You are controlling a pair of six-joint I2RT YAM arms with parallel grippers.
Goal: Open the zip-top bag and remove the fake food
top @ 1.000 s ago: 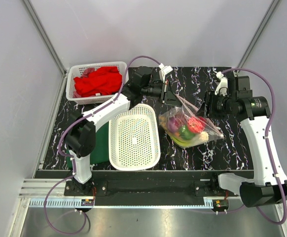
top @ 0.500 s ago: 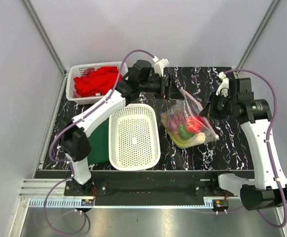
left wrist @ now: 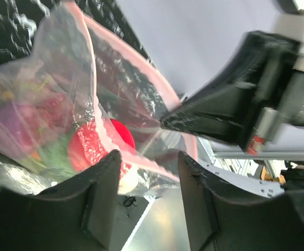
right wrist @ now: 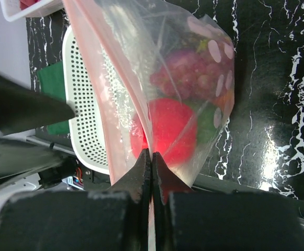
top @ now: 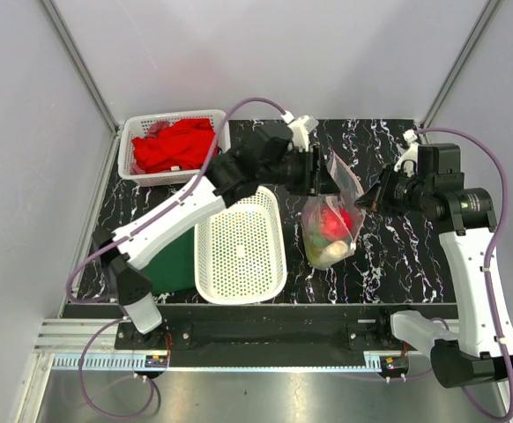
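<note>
The clear zip-top bag point(top: 334, 220) hangs upright over the black table, its pinkish zip strip point(right wrist: 97, 78) at the top. Inside it lies the fake food: a red apple point(right wrist: 167, 130), purple grapes point(right wrist: 188, 76) and a green piece point(right wrist: 210, 123). My right gripper point(top: 368, 199) is shut on the bag's upper edge point(right wrist: 152, 156) and holds it up from the right. My left gripper point(top: 325, 174) is at the bag's top from the left. Its jaws stand open point(left wrist: 149, 157), with the bag's pink rim point(left wrist: 157, 89) just ahead of the fingertips.
An empty white perforated basket point(top: 239, 247) lies left of the bag. A second white basket point(top: 133, 154) at the back left holds a red cloth point(top: 175, 145). A green cloth point(top: 179, 260) lies under the left arm. Grey walls enclose the table.
The bag has gone from hanging tilted and spread to hanging upright and narrow. My right gripper shut on its edge. My left arm stayed at the bag's top, jaws now apart.
</note>
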